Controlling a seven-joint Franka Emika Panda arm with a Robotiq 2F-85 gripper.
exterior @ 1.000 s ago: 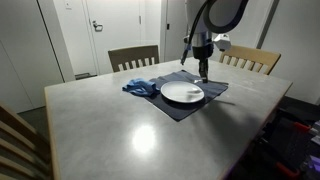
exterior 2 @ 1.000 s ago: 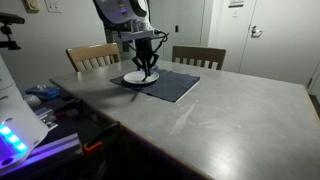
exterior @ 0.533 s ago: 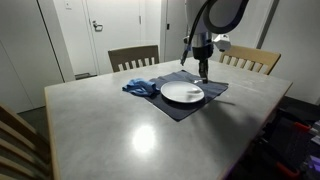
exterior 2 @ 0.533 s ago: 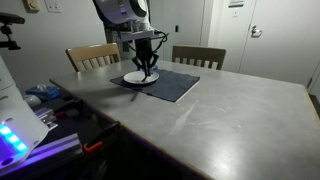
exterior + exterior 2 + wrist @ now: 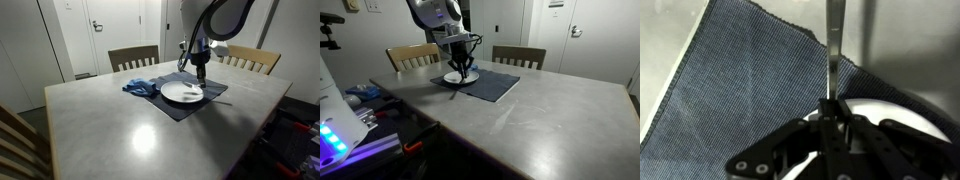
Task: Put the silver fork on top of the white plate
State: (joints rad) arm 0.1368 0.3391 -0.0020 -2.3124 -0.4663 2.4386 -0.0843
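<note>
Grey table (image 5: 110,125), white plate (image 5: 172,94) on dark placemat (image 5: 182,109), wooden chairs (image 5: 133,57), doors (image 5: 100,30)

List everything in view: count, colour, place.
table: 1, grey, centre
mat: 1, dark blue, on the table's far half
plate: 1, white, on the mat
cloth: 1, blue, crumpled, at the mat's edge beside the plate
fork: 1, silver, held in the tool over the mat by the plate's rim
chairs: 3, wooden, two at the table's far side, one at a near corner
doors: white, on the back wall; count unclear
arm: 1, white and black, reaching down over the plate
tool: 1, black, shut on the fork
</note>
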